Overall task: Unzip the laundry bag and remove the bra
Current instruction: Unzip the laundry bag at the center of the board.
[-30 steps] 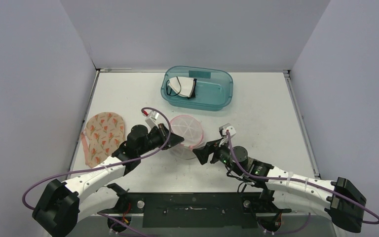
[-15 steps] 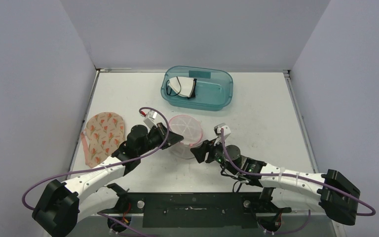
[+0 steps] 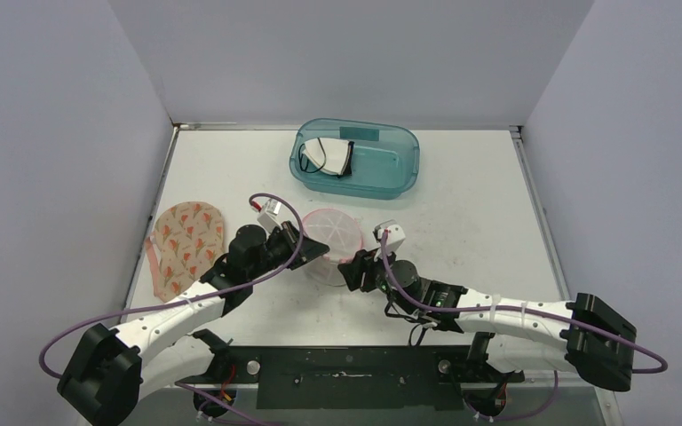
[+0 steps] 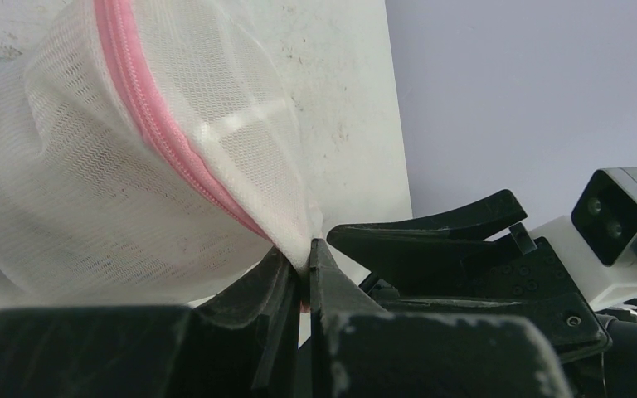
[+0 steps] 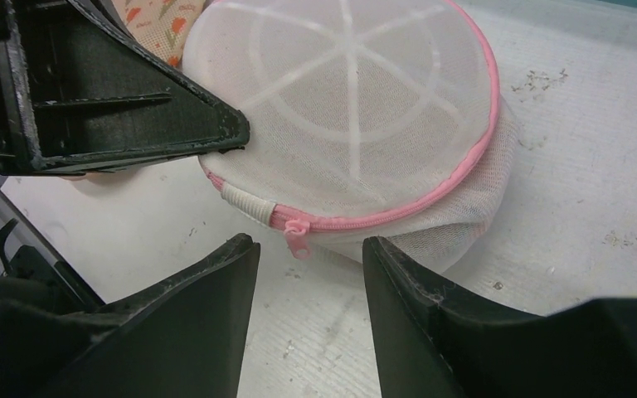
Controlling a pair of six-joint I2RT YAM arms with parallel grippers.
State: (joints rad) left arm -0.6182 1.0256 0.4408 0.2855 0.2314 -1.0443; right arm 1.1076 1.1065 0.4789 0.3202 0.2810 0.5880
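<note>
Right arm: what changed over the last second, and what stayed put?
The right gripper slid left up to the laundry bag, its jaws narrowing; they now frame the zipper pull without touching it. The left gripper stayed pinched on the bag's mesh edge. Bag, blue tub and floral cloth did not move.

A: You cannot see into the laundry bag [image 5: 357,108]: white mesh and ribs only, so its contents are hidden.
B: Agreed. And you find the zip pull [image 5: 297,236] only in the right wrist view; from above it is too small to make out.
A: From above, the left gripper [image 3: 320,254] also covers the bag's left edge.
B: In your left wrist view the frame cuts the bag off at top and left, and at the right wrist the patterned cloth [image 5: 153,21] shows only a corner.
</note>
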